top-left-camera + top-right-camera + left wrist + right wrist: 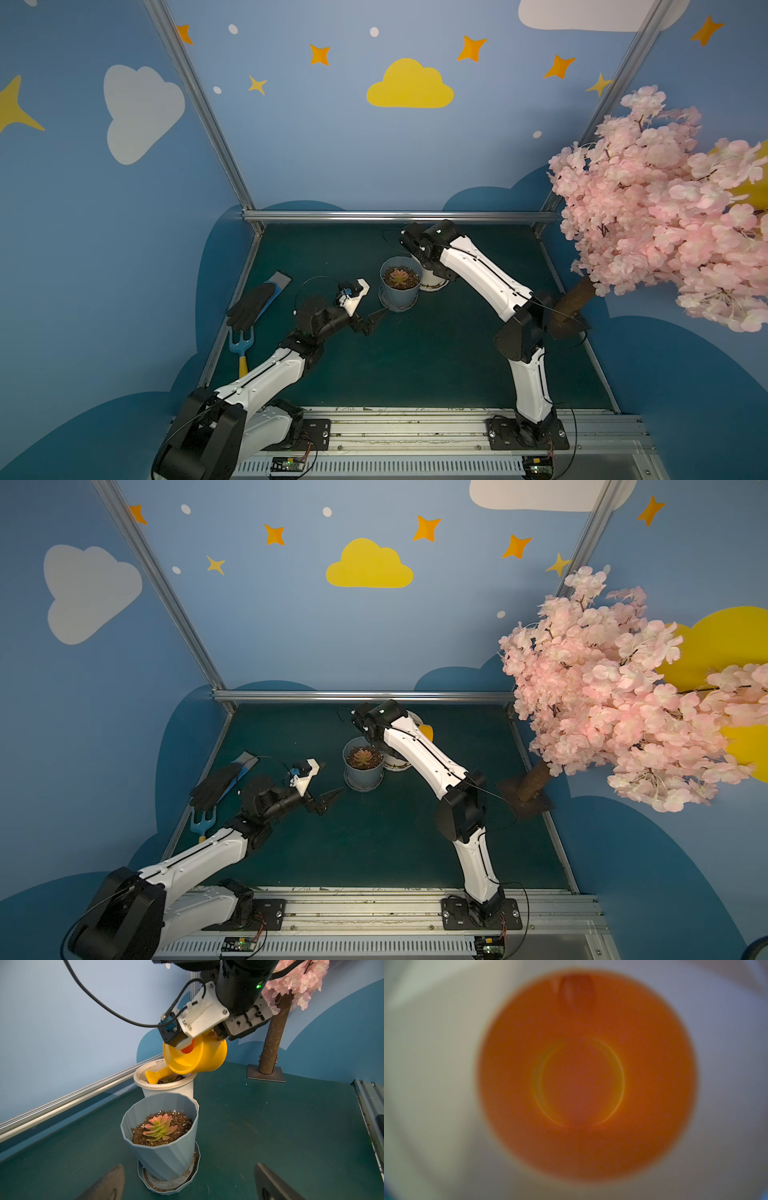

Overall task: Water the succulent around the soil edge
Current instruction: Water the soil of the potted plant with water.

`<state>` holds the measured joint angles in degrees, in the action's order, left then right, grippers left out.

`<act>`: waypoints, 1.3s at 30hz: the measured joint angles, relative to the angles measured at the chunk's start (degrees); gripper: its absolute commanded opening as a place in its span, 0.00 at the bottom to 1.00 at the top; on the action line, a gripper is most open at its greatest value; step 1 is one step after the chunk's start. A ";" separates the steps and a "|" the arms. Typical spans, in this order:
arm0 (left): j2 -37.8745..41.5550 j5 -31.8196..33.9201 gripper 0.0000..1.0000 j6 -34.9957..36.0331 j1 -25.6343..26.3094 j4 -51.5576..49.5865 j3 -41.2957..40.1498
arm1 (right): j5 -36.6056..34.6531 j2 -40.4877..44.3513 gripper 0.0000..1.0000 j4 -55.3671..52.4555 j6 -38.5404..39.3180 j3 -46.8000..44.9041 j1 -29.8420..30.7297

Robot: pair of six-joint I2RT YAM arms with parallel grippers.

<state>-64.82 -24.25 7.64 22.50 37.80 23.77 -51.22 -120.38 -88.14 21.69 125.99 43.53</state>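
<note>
Big pink blossom tree (665, 208) is filling the right side of both top views, its trunk standing at the right edge of the dark green counter (415, 374). The right arm (478, 274) is stretching up to centre frame and the left arm (270, 374) is angling in from lower left.

At centre, the blue ribbed pot (166, 1157) is sitting on its saucer (172, 1186). The white pot (166, 1089) is standing right behind it, close enough that I cannot tell whether they are touching.

The right hand (217, 1035) is clamping tight on the yellow watering can (199, 1057). The can is tipping, spout pointing down inside the white pot's rim, over a spiky green plant (169, 1078).

Far left of the counter, a black glove (251, 305) is lying above a blue fork (241, 340).

The left hand (376, 316) is gaping fully wide, gripping nothing, tips just beside the saucer.

The pink-green succulent (160, 1129) is sitting mid-soil (182, 1126) in the blue pot.
</note>
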 measured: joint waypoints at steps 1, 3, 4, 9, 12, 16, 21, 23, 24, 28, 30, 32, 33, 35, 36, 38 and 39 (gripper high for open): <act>0.00 0.00 1.00 -0.02 0.00 0.00 0.00 | -0.02 0.15 0.00 0.00 -0.02 -0.11 0.09; 0.00 0.00 1.00 -0.04 0.00 0.00 0.00 | -0.04 0.48 0.00 -0.04 -0.15 -0.35 0.24; 0.00 -0.02 1.00 -0.09 0.00 0.00 0.00 | -0.09 0.63 0.00 -0.02 -0.22 -0.46 0.33; 0.00 -0.20 1.00 -0.20 0.00 0.00 0.00 | -0.22 1.27 0.00 -0.31 -0.46 -0.98 0.57; 0.00 -0.22 1.00 -0.20 0.02 0.02 0.00 | -0.35 1.29 0.00 -0.44 -0.85 -1.25 0.57; 0.00 -0.22 1.00 -0.20 0.02 0.02 0.00 | -0.42 1.29 0.00 -0.74 -1.36 -2.16 0.57; 0.00 -0.22 1.00 -0.20 0.02 0.02 0.00 | -0.63 1.55 0.00 -1.11 -1.92 -2.93 0.57; 0.00 -0.22 1.00 -0.17 0.00 0.02 0.00 | -0.85 2.08 0.00 -1.25 -2.12 -3.34 0.57; 0.00 -0.20 1.00 -0.20 0.02 0.02 0.00 | -0.92 2.32 0.00 -1.46 -2.23 -3.43 0.57; 0.00 -0.20 1.00 -0.20 0.04 0.02 0.00 | -1.38 3.08 0.00 -2.01 -2.67 -3.76 0.57; 0.00 -0.20 1.00 -0.20 0.04 0.02 0.00 | -1.51 3.17 0.00 -2.29 -2.97 -4.07 0.57; 0.00 -0.20 1.00 -0.20 0.04 0.04 0.00 | -1.53 3.17 0.00 -2.45 -3.17 -4.42 0.57; 0.00 -0.20 1.00 -0.17 0.04 0.02 0.00 | -1.55 3.17 0.00 -2.60 -3.28 -4.52 0.59; 0.00 -0.20 1.00 -0.20 0.04 0.02 0.00 | -1.57 3.19 0.00 -2.80 -3.41 -4.68 0.57; 0.00 -0.20 1.00 -0.20 0.04 0.04 0.00 | -1.60 3.21 0.00 -2.89 -3.45 -4.81 0.59; 0.00 -0.20 1.00 -0.20 0.04 0.04 0.00 | -1.66 3.21 0.00 -3.02 -3.50 -5.14 0.57; 0.00 -0.22 1.00 -0.20 0.04 0.04 0.00 | -1.68 3.26 0.00 -3.10 -3.50 -5.31 0.57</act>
<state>-64.82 -24.47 7.44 22.55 37.85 23.77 -52.90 -117.12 -91.24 18.20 120.68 44.10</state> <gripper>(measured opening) 0.999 0.188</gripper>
